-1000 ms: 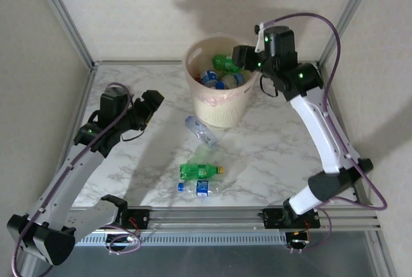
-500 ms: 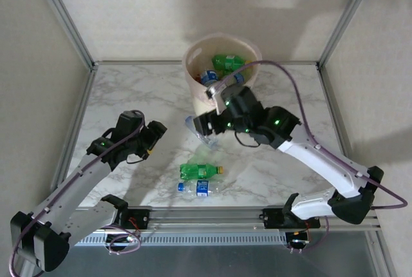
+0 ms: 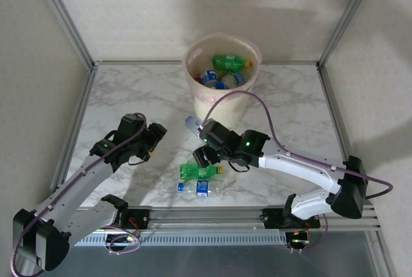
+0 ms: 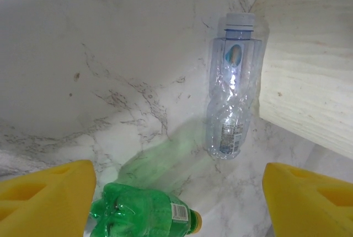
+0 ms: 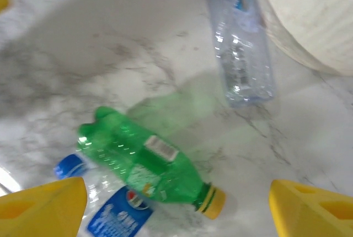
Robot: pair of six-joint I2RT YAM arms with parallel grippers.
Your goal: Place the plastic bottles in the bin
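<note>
Currently the step in hand is the approach to the next loose bottle; nothing is gripped.

- Bin point(image 3: 222, 108): upright at 12 o'clock on the table point(image 3: 290, 116). It holds several bottles, with a green one point(image 3: 230, 62) on top.
- Clear bottle point(image 4: 231, 104): on its side on the table, just beside the foot of the bin at the bin's 7 o'clock.
- Green bottle point(image 5: 149, 168): on its side at 6 o'clock from the bin and apart from it, yellow cap toward 3 o'clock in the top view.
- Blue-labelled bottle point(image 3: 203, 188): on its side just beside the green bottle, at that bottle's 6 o'clock. Whether the two touch cannot be told.
- Right hand point(image 3: 205, 158): poised over the green bottle, fingers spread wide with nothing between them.
- Left hand point(image 3: 154, 136): at 9 o'clock from the loose bottles, fingers apart and empty, looking toward the clear and green bottles.

Judgement: three bottles remain outside the bin, so the task is well along but unfinished. The right hand looks committed to the green bottle. The next move calls for lowering until the fingers straddle the bottle's body across its width, then closing. The blue-labelled neighbour lies close, so there is little room for the finger on that side.
</note>
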